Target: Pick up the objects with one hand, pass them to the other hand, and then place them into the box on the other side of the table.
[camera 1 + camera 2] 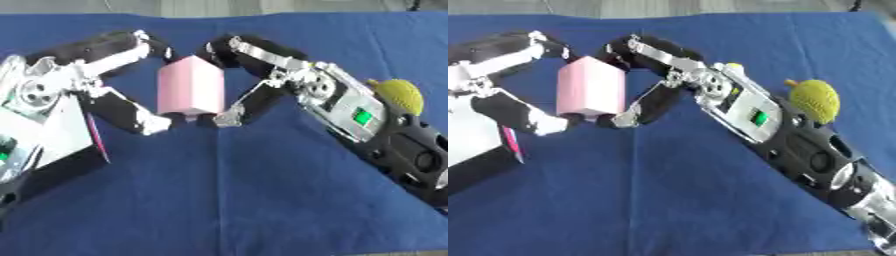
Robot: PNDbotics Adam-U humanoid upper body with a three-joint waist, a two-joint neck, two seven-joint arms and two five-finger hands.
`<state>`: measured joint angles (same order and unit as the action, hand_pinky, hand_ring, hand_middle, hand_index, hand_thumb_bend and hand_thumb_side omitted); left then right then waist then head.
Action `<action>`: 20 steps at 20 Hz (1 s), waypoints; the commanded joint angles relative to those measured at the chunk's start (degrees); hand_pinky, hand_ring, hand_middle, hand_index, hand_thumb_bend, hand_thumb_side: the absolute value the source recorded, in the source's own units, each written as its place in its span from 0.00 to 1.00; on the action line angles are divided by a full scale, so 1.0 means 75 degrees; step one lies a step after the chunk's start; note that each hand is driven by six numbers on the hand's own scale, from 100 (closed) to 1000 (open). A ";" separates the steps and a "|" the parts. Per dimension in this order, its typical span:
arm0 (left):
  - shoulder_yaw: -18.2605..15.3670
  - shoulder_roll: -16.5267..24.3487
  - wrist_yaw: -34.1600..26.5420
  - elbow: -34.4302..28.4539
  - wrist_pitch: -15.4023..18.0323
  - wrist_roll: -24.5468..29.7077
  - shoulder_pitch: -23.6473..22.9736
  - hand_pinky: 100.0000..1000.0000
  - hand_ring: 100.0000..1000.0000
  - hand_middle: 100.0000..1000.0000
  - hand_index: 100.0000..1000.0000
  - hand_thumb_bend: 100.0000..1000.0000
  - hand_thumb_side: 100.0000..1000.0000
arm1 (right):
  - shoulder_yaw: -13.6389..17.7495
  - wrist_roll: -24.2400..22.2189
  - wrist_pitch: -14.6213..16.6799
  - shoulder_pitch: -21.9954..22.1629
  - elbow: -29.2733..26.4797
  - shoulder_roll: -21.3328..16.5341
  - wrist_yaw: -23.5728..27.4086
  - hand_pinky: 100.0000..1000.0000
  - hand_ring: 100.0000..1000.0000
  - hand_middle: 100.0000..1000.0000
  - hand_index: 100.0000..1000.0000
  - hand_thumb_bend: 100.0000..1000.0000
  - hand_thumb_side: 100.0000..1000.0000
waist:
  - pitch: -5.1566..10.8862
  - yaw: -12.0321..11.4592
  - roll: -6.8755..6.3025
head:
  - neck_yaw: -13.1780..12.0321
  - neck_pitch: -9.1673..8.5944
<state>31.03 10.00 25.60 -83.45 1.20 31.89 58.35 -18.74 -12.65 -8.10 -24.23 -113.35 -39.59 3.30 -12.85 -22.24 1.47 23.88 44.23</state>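
— What do you have under the work?

— You're looking down on a table covered by a deep blue cloth (262, 200). It fills nearly the whole view, with a faint crease running down it near the middle.

— And past the far edge?

— You get only a thin grey strip of floor (710, 6) along the top. Light falls evenly, with soft shadows on the cloth. You cannot make out walls or windows.
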 commanded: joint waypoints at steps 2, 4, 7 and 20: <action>-0.0106 0.0009 -0.0177 -0.0169 -0.0128 -0.0238 0.0206 0.87 0.75 0.48 0.45 0.00 0.20 | -0.0108 -0.0015 0.0007 -0.0042 -0.0166 -0.0082 -0.0047 0.67 0.59 0.47 0.62 0.29 0.00 | -0.0005 0.0018 -0.0057 | -0.0011 -0.0015; -0.0102 0.0016 -0.0163 -0.0156 -0.0150 -0.0244 0.0209 0.86 0.74 0.46 0.40 0.00 0.20 | -0.0096 0.0093 0.0017 -0.0034 -0.0166 -0.0089 -0.0078 0.68 0.62 0.50 0.65 0.39 0.00 | -0.0002 0.0020 -0.0056 | -0.0013 -0.0015; -0.0109 0.0027 -0.0124 -0.0134 -0.0158 -0.0226 0.0208 0.86 0.73 0.45 0.36 0.00 0.19 | -0.0089 0.0228 0.0052 -0.0025 -0.0166 -0.0099 -0.0194 0.70 0.67 0.54 0.70 0.43 0.04 | 0.0003 0.0021 -0.0055 | -0.0020 -0.0015; -0.0198 0.0160 0.0103 0.0042 -0.0229 -0.0149 0.0158 0.85 0.72 0.42 0.30 0.00 0.17 | -0.0083 0.0685 0.0313 0.0029 -0.0166 -0.0083 -0.0387 0.76 0.80 0.75 0.87 0.39 0.39 | 0.0025 0.0026 -0.0079 | -0.0064 -0.0015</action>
<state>30.11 10.57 25.87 -82.83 -0.44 30.84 58.39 -19.53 -7.85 -6.04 -23.35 -113.35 -39.62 0.48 -12.85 -22.06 1.47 23.55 44.23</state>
